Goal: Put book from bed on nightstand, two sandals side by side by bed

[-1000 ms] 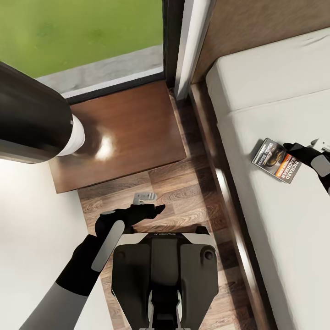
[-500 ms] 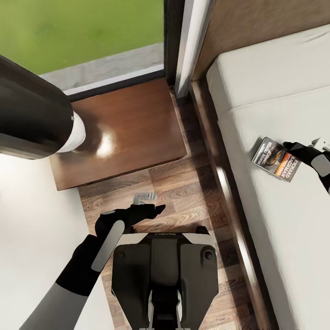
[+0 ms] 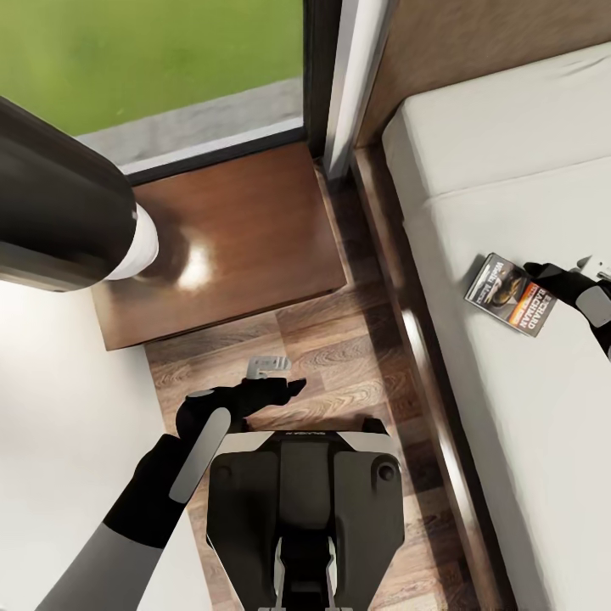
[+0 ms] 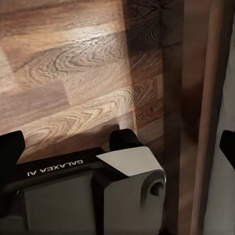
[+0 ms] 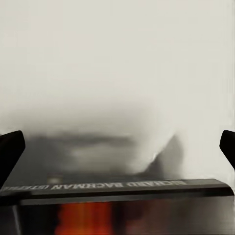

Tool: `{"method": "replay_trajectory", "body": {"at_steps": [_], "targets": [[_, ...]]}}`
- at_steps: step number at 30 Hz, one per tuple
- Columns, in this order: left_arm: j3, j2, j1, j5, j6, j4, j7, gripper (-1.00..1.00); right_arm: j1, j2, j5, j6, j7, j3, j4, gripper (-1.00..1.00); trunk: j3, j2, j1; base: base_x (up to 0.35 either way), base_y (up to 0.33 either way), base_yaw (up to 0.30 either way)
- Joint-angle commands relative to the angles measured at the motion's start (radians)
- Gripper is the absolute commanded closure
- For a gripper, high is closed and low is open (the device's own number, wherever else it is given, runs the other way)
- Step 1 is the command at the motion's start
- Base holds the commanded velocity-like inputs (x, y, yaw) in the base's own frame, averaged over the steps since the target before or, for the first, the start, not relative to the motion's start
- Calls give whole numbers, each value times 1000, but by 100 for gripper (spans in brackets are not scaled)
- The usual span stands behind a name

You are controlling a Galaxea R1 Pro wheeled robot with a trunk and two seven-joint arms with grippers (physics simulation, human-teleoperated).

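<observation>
The book [image 3: 507, 294] lies flat on the bed's pale mattress [image 3: 509, 424], near its left edge, orange band and white lettering facing up. My right gripper [image 3: 543, 276] rests at the book's far side, touching or just over its edge. In the right wrist view, the book's spine [image 5: 117, 185] runs across between the spread fingertips [image 5: 10, 149], so the gripper [image 5: 117, 144] is open. My left gripper [image 3: 284, 389] hangs open over the plank floor, just above my base [image 4: 73, 191]. The reddish-brown nightstand [image 3: 229, 246] stands by the window, left of the bed. The sandals are out of view.
A big dark cylinder with a white end [image 3: 59, 212] looms close over the nightstand's left side. The bed's dark wooden frame [image 3: 407, 322] runs between floor and mattress. A window [image 3: 153, 59] shows green outside. A white surface [image 3: 68, 390] borders the floor strip [image 3: 339, 348] on the left.
</observation>
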Motion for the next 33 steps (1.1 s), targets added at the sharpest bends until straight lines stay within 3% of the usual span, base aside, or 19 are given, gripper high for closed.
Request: {"method": "replay_trajectory", "body": {"at_steps": [1, 33], "targets": [[0, 0, -1, 10, 4, -1, 8, -100, 0, 0, 0, 9, 2, 9, 42, -100, -1, -1, 1, -137, 0, 0], [0, 0, 0, 10, 5, -1, 8, -100, 0, 0, 0, 10, 3, 10, 42, -100, -1, -1, 1, -84, 0, 0]]}}
